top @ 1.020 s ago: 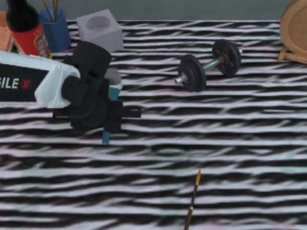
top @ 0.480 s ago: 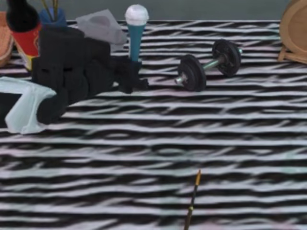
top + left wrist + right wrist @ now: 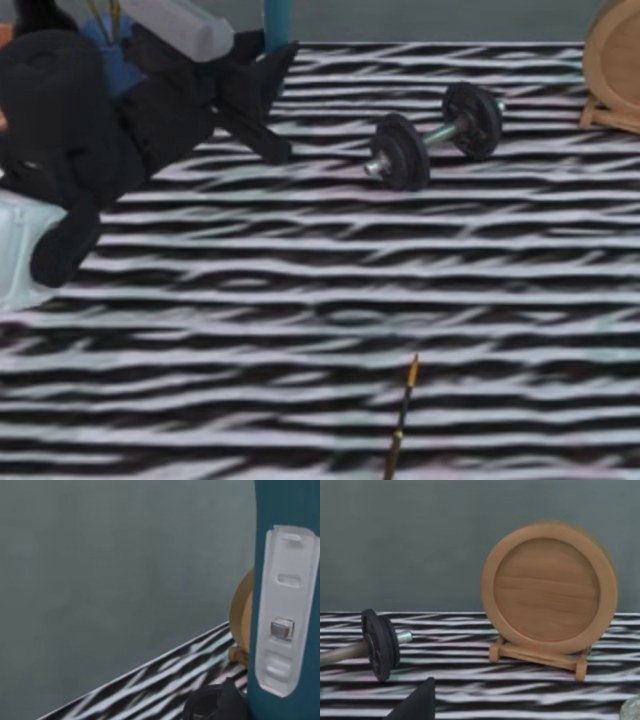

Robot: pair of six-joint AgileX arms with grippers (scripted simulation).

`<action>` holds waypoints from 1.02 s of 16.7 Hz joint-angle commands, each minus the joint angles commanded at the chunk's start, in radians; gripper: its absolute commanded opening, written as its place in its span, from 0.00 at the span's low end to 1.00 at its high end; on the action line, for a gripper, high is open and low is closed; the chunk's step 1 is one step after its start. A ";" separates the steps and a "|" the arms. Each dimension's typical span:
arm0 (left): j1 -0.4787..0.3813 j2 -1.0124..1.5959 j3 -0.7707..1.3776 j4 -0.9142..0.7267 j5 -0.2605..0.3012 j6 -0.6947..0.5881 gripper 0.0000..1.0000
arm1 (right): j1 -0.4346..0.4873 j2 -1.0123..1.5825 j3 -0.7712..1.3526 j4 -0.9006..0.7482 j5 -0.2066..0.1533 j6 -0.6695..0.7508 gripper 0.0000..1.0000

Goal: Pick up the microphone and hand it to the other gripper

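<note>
My left gripper is raised at the table's back left, shut on the microphone. Only the teal handle shows in the top view, rising past the frame's upper edge, so the mesh head is out of view. The left wrist view is close on the handle and its white switch strip, with one black finger beside it. My right gripper is outside the top view. Its own camera shows one wedge finger off to the side over the striped cloth, nothing held.
A black dumbbell lies at the back centre, also seen as. A round wooden plate on a stand stands at the back right. A thin black-and-yellow paintbrush lies near the front edge. A blue pencil cup is behind the left arm.
The left arm lifted the microphone off the cloth, stood it upright, then carried it up and back until its head left the view. The dumbbell and paintbrush have not moved.
</note>
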 joint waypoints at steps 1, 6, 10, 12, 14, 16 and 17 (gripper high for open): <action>0.000 -0.001 -0.001 0.002 0.001 0.001 0.00 | 0.000 0.000 0.000 0.000 0.000 0.000 1.00; -0.021 0.002 0.001 0.010 -0.017 -0.005 0.00 | 0.000 0.000 0.000 0.000 0.000 0.000 1.00; -0.128 0.000 -0.018 0.080 -0.136 -0.047 0.00 | 0.000 0.000 0.000 0.000 0.000 0.000 1.00; -0.189 -0.004 -0.031 0.119 -0.206 -0.072 0.00 | 0.000 0.000 0.000 0.000 0.000 0.000 1.00; -0.231 -0.009 -0.039 0.145 -0.251 -0.089 0.00 | 0.000 0.000 0.000 0.000 0.000 0.000 1.00; -0.238 -0.010 -0.041 0.150 -0.258 -0.092 0.00 | 0.000 0.000 0.000 0.000 0.000 0.000 1.00; -0.238 -0.010 -0.041 0.150 -0.258 -0.092 0.00 | 0.000 0.000 0.000 0.000 0.000 0.000 1.00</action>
